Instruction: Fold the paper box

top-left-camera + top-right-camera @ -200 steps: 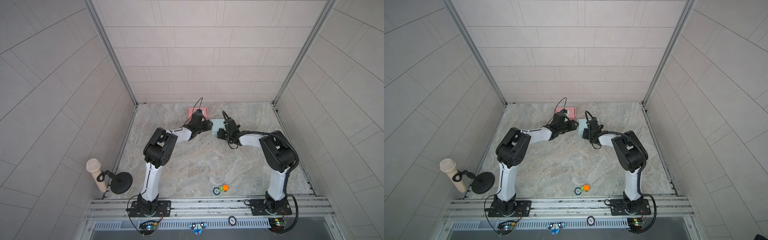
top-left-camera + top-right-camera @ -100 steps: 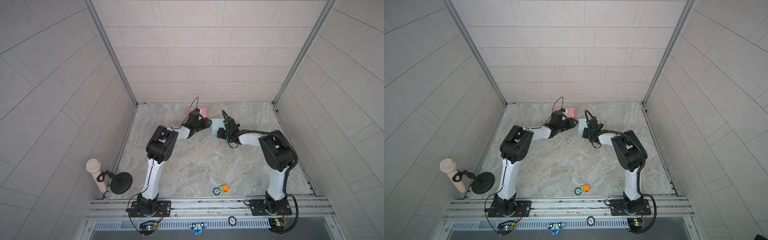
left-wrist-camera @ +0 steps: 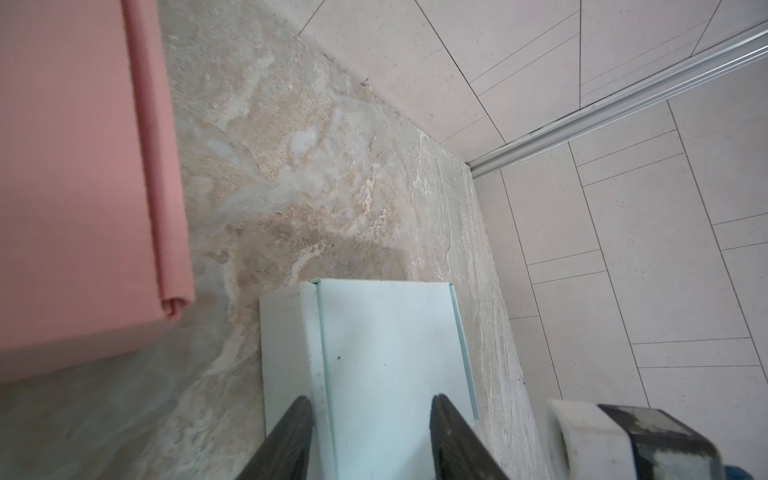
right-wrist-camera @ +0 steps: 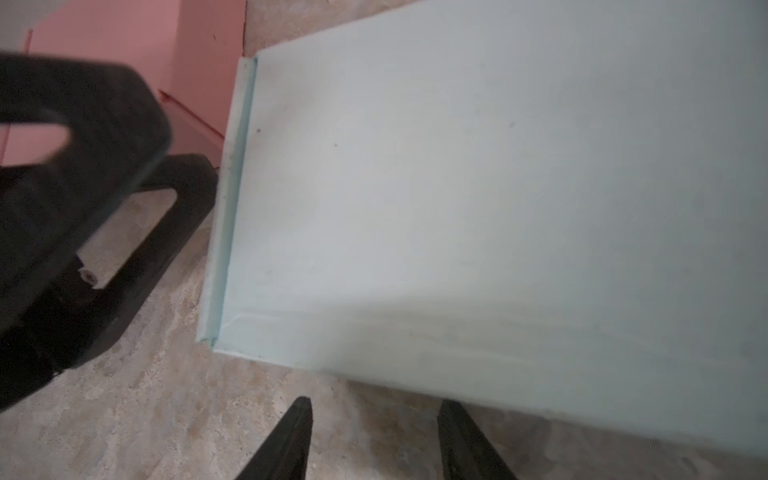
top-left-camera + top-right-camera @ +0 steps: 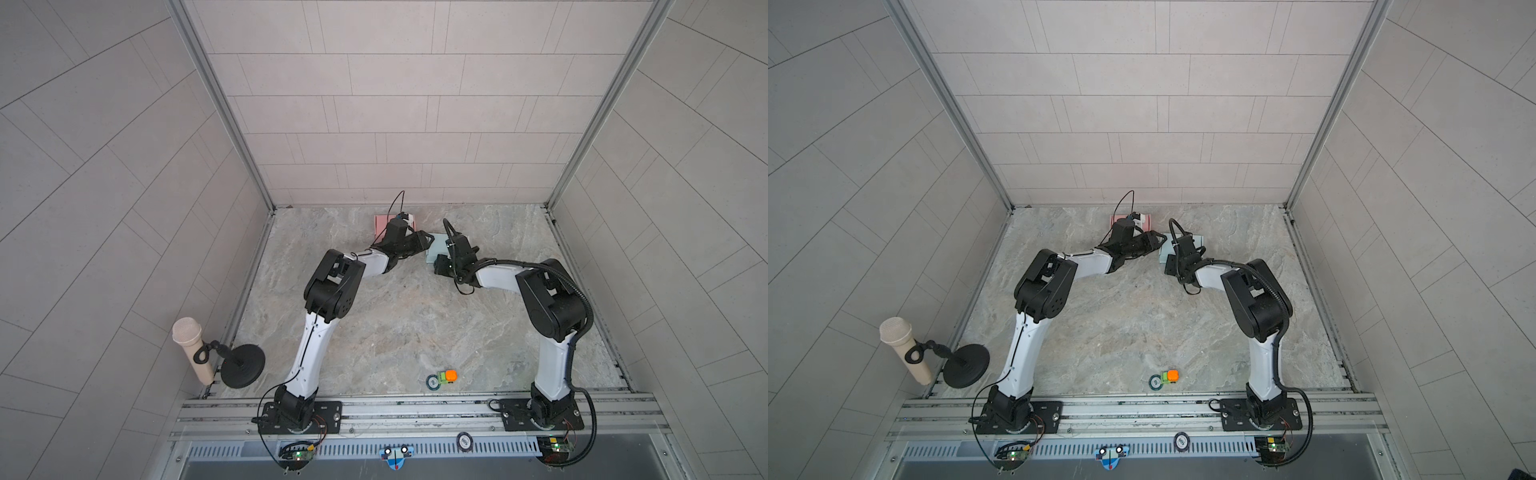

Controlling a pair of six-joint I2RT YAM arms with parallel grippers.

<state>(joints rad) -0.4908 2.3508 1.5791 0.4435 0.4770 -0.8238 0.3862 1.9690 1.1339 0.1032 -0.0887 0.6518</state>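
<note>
The paper box (image 5: 437, 249) (image 5: 1168, 248) is a pale blue flat box lying at the far middle of the table. In the left wrist view the box (image 3: 386, 345) lies under my left gripper (image 3: 372, 407), which is open with its right finger over the box's top face and its left finger over the box's left side. In both top views the left gripper (image 5: 424, 241) (image 5: 1158, 239) reaches the box from the left. My right gripper (image 4: 376, 409) (image 5: 440, 264) is open over bare table, just short of the box's near edge (image 4: 457, 208), with nothing between its fingers.
A pink box (image 5: 380, 222) (image 3: 75, 187) lies just left of the blue one, by the back wall. A small orange and green toy (image 5: 446, 376) sits near the front rail. A microphone on a stand (image 5: 189, 345) is at front left. Tiled walls close in three sides.
My left gripper has shifted a little to the right, from the pink box's side onto the blue box. The right arm has hardly moved.
</note>
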